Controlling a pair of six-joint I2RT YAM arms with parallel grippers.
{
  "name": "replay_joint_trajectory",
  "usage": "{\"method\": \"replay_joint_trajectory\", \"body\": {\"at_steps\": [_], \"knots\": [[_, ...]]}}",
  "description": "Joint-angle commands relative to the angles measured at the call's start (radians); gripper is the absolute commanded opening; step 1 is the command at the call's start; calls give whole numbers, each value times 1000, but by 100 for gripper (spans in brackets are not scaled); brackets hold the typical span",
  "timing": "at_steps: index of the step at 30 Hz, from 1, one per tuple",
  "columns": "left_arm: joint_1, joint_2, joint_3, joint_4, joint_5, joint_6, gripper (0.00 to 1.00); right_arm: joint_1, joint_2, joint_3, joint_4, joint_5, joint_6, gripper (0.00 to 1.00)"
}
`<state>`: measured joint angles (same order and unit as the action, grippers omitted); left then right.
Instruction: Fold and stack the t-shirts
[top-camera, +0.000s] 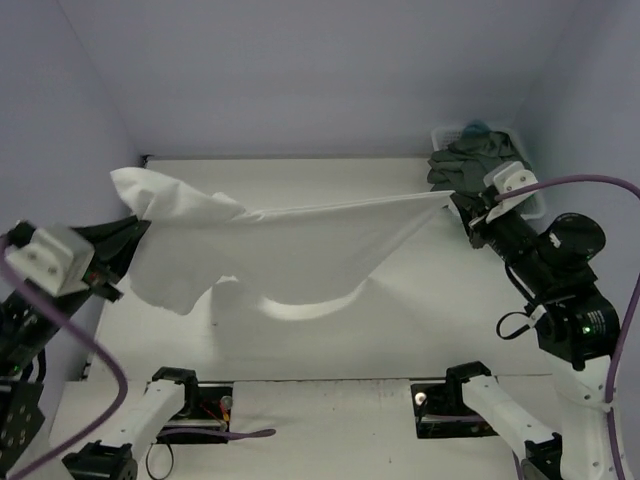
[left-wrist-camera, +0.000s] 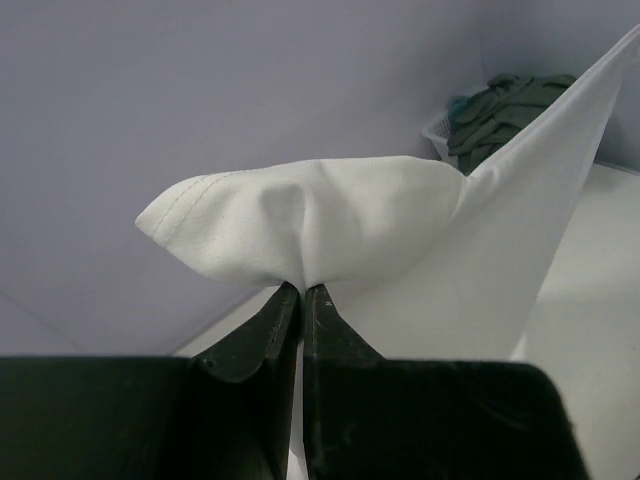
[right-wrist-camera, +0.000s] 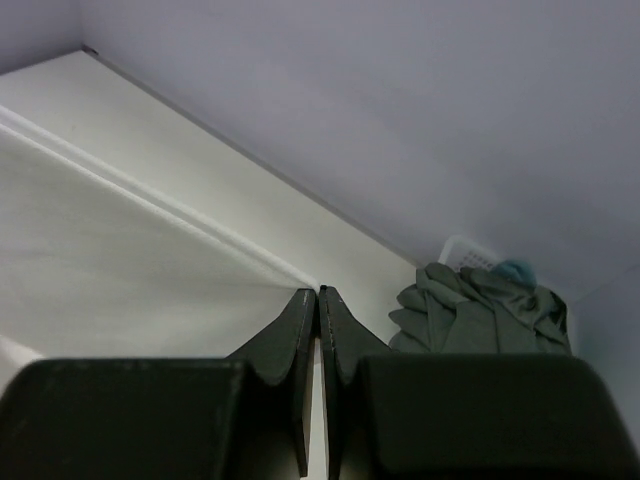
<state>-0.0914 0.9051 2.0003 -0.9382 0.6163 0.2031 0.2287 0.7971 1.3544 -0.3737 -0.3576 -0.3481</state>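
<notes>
Pale table (top-camera: 420, 330) w/ a white t-shirt (top-camera: 290, 250) held up over it, top edge pulled taut, long axis running left-right btwn both arms, lower edge drooping toward the surface. Far right corner: white basket (top-camera: 447, 131) holding crumpled dark grey shirts (top-camera: 470, 160), just behind the right arm. Left gripper (left-wrist-camera: 302, 290) is clamped on the tee's left end and right gripper (right-wrist-camera: 318, 292) is pinched on the opposite corner, so each arm is nearest its own end, prob. ready for lowering flat.

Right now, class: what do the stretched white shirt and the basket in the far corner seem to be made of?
White shirt: soft matte cloth, possibly cotton knit; it sags, creases and shows a stitched hem. Basket: apparently smooth white plastic, though only a thin rim shows past the dark shirts.
</notes>
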Motion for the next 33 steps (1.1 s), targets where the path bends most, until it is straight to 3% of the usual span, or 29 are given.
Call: {"method": "replay_joint_trajectory", "body": {"at_steps": [1, 9, 17, 26, 33], "knots": [[1, -50, -20, 76, -39, 30, 0, -15, 16, 107, 67, -40, 17, 0], [1, -156, -104, 101, 23, 5, 0, -45, 4, 203, 30, -148, 35, 0], [1, -153, -190, 113, 33, -27, 0, -71, -116, 51, -2, -231, 58, 0], [1, -91, -376, 254, 48, -73, 0, -94, -159, -64, -34, -164, -37, 0], [1, -9, -512, 392, 22, -48, 0, -94, -39, -204, 50, -101, -109, 0]]}}
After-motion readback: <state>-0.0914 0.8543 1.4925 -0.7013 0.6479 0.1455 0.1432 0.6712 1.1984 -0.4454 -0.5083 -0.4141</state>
